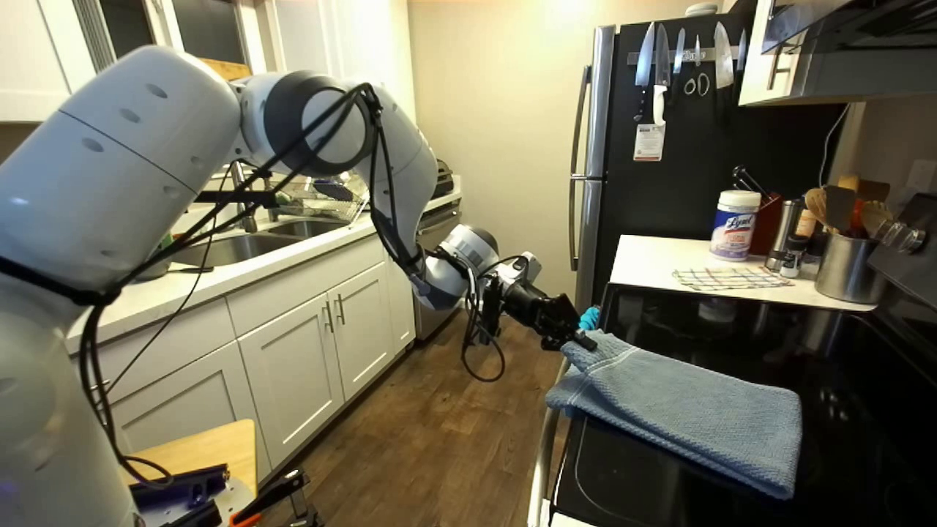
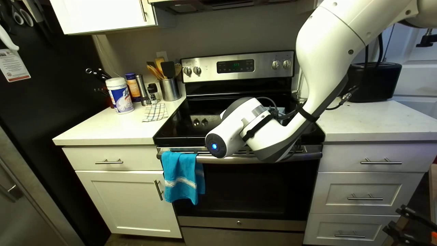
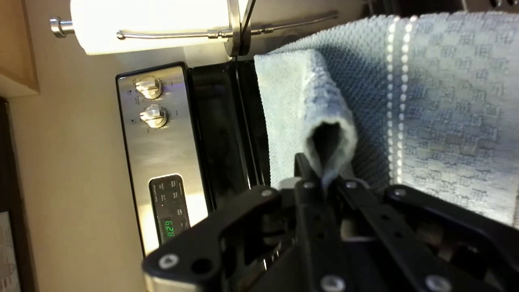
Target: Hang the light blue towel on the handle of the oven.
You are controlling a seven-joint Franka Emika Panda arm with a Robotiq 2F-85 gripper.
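The arm is arched, its far end slanted down toward the oven. A fold of the light blue towel is pinched in the nearly closed gripper (the rest is spread beyond, on the cooktop).

The towel lies on the oven, right of the fingers in an exterior view, one fold between them; the handle apparently runs below them.
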